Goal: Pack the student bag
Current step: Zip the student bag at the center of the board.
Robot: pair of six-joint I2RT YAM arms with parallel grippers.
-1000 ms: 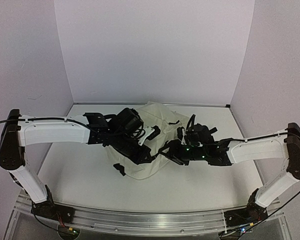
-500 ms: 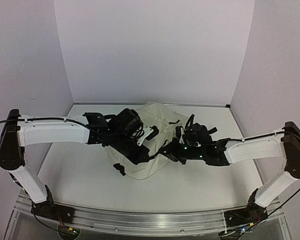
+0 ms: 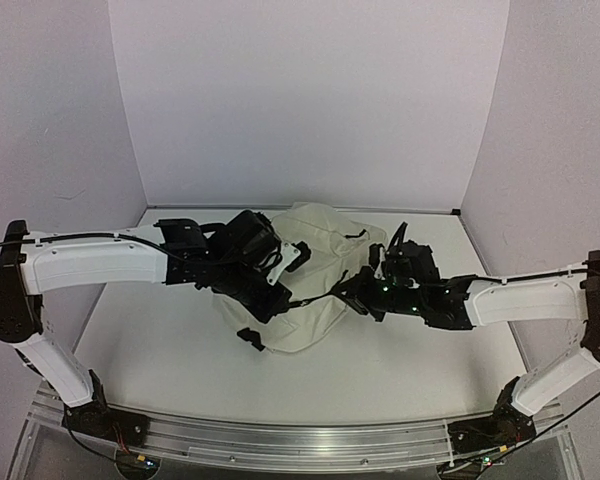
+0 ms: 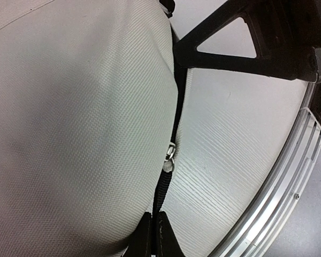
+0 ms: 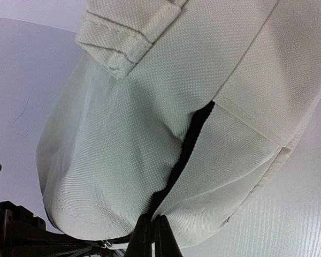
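Your student bag (image 3: 310, 325) sat slumped on the tabletop (image 3: 160, 340), with one arm reaching in at each side of it. At the bag's left side, your left pincer (image 4: 152, 235) was clamped on the black pull strap (image 4: 161, 193) that ran up to a metal zipper slider. At the bag's right side, your right pincer (image 5: 152, 235) was pinched together on the black zipper strip (image 5: 188, 144) in the cream fabric.
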